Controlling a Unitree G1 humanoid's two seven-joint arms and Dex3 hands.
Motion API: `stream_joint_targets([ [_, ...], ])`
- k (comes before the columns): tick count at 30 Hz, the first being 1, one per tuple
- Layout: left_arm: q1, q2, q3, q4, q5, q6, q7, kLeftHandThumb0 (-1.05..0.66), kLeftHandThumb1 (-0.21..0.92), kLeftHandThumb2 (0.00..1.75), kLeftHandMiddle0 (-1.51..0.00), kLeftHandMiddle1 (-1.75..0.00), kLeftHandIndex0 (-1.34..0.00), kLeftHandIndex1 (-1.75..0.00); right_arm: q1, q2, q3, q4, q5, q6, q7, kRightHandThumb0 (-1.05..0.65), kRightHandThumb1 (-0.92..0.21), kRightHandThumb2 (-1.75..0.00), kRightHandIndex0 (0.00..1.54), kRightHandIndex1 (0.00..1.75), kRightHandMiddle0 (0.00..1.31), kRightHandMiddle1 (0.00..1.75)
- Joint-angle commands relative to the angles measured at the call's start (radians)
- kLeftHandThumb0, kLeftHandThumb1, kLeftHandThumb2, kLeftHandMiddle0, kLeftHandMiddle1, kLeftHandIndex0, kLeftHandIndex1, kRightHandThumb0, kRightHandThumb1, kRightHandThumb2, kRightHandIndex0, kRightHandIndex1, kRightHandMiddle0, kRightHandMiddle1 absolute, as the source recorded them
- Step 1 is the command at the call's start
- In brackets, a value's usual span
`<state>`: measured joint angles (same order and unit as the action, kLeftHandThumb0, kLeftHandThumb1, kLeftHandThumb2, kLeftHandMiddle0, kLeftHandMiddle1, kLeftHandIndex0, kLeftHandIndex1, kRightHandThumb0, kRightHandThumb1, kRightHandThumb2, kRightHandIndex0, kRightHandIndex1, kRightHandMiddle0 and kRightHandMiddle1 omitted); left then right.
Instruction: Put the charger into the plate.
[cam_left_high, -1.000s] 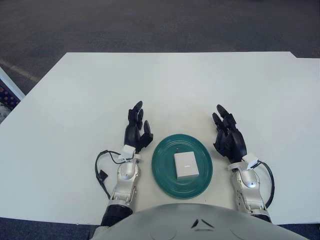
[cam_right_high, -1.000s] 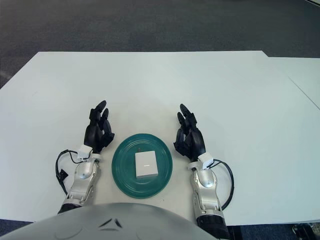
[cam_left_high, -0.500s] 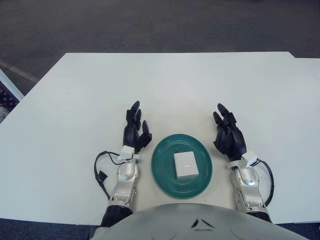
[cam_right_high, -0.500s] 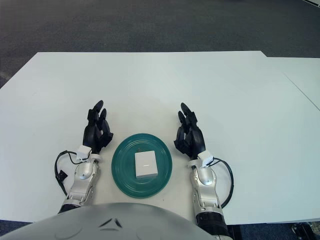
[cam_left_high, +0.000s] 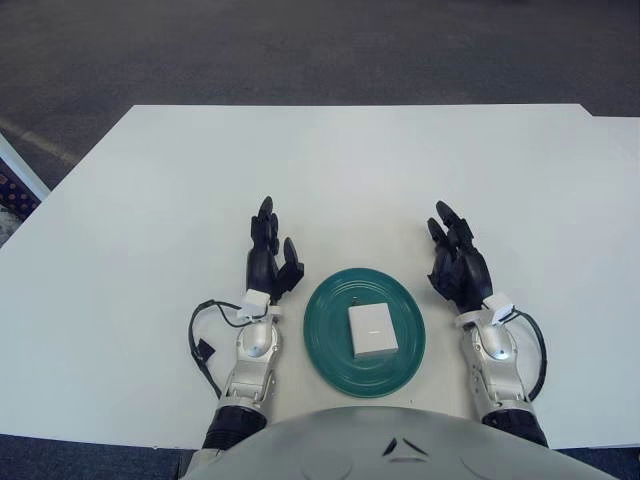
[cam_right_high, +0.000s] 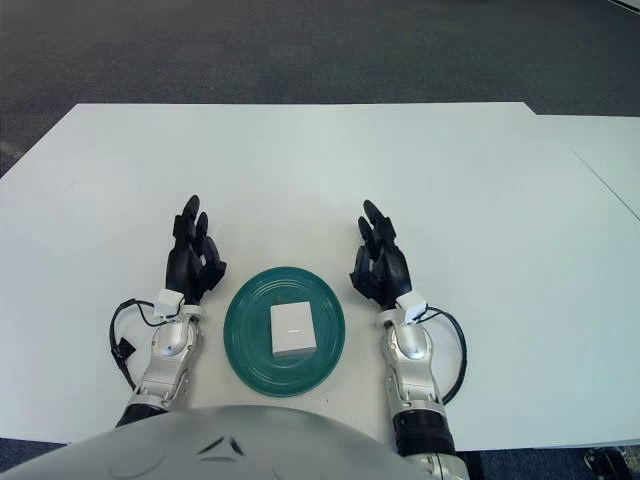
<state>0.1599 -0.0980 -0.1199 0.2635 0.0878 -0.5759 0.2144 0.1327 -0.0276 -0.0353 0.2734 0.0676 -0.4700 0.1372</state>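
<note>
Left eye view: charger (cam_left_high: 371, 331) lies flat in plate (cam_left_high: 325, 345), seemingly lengthwise away from robot; each robot hand (cam_left_high: 268, 262) (cam_left_high: 458, 268) open-fingered, empty

White table (cam_left_high: 350, 170) w/ green plate (cam_left_high: 325, 345) near front edge.

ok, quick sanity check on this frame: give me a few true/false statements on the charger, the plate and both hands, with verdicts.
1. The white charger lies inside the green plate. True.
2. The left hand grasps the charger. False: it is open above the table beside the plate, holding nothing.
3. The right hand is open, on the table to the plate's right. True.
4. The plate sits at the table's far edge. False: it is near the robot, between the two hands.
5. A second charger lies on the white table. False: only the one in the plate shows.
</note>
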Motion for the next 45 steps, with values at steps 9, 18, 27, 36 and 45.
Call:
stream_joint_targets([
  [9,0.142,0.004,-0.029,0.143,0.052,0.019,0.017,-0.97,0.92,0.94,-0.22,-0.02,0.0,-0.38,0.055,0.008,-0.013,0.084,-0.027,0.134,-0.056,-0.76,-0.92,-0.94,0.1,0.0,0.0,0.26],
  [18,0.136,-0.036,-0.006,0.167,-0.043,-0.014,-0.021,-0.92,0.92,0.93,-0.24,-0.02,0.0,-0.51,0.06,-0.012,-0.008,0.034,-0.058,0.193,-0.088,-0.68,-0.92,-0.96,0.09,0.0,0.0,0.26],
  [27,0.142,-0.048,0.002,0.153,-0.132,-0.029,-0.104,-0.95,0.92,0.92,-0.17,0.0,0.0,-0.56,0.083,0.003,0.006,-0.057,-0.092,0.291,-0.135,-0.63,-0.92,-0.94,0.11,0.01,0.0,0.33],
  [36,0.161,-0.033,0.021,0.133,-0.104,0.014,-0.113,-0.99,0.92,0.91,-0.17,0.0,0.0,-0.53,0.085,0.021,0.03,-0.052,-0.115,0.306,-0.168,-0.61,-0.92,-0.96,0.12,0.01,0.0,0.35],
  [45,0.167,0.006,0.029,0.083,-0.093,0.089,-0.138,-0.95,0.92,0.92,-0.2,-0.01,0.0,-0.45,0.094,0.028,0.045,-0.043,-0.12,0.283,-0.188,-0.62,-0.92,-0.96,0.11,0.0,0.0,0.35],
])
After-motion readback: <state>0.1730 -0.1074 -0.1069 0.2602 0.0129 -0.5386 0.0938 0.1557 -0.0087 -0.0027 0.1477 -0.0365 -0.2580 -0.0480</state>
